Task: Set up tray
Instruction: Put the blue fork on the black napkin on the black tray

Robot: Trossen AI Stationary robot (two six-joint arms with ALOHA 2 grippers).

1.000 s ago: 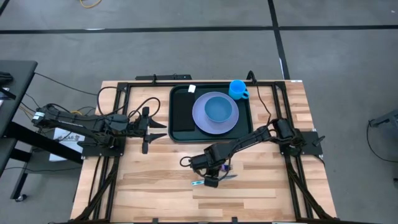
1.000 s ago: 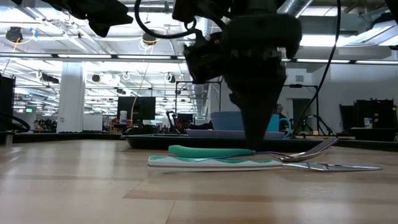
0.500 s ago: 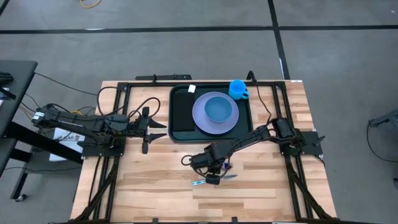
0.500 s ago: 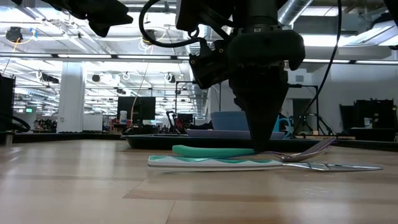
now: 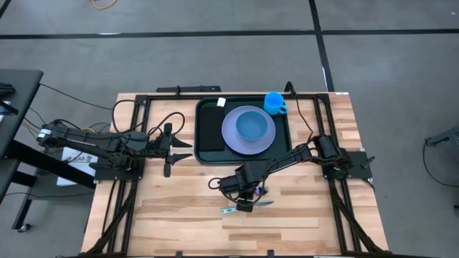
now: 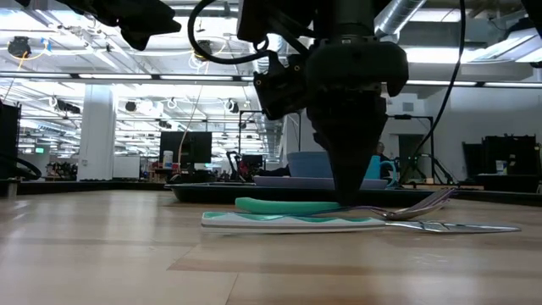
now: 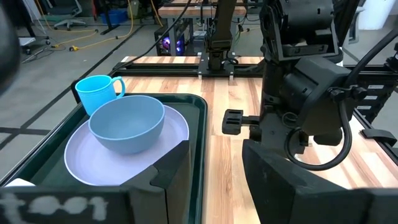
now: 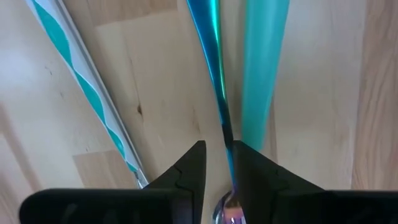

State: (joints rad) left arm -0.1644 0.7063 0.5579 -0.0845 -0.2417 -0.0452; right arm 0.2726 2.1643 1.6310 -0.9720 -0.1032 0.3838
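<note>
The dark green tray (image 5: 206, 136) sits at the far middle of the table. It carries a lavender plate (image 5: 231, 137) with a blue bowl (image 5: 251, 125); a blue cup (image 5: 275, 102) stands at its far right corner. Cutlery lies on the wood nearer the front: an iridescent utensil (image 8: 214, 68), a teal-handled one (image 8: 264, 68) and a knife with a white-and-teal striped handle (image 8: 74, 81). My right gripper (image 5: 244, 206) points down, part open around the iridescent utensil. My left gripper (image 5: 185, 149) waits left of the tray, open, with nothing in it. My right gripper has the iridescent utensil's thin neck (image 8: 227, 140) between its two fingers, where the handle meets the head. The fingers (image 8: 193, 165) come from above, pointing down, and lie across the utensil. The utensil lies on the table beside the teal handle (image 6: 279, 206), its head end (image 6: 436, 202) curving up.
Black frame rails (image 5: 143, 107) run along the table's left, right and far sides. Bare wood stretches across the near half of the table (image 5: 165, 222). The right arm (image 7: 298, 93) stands between the tray and the near edge.
</note>
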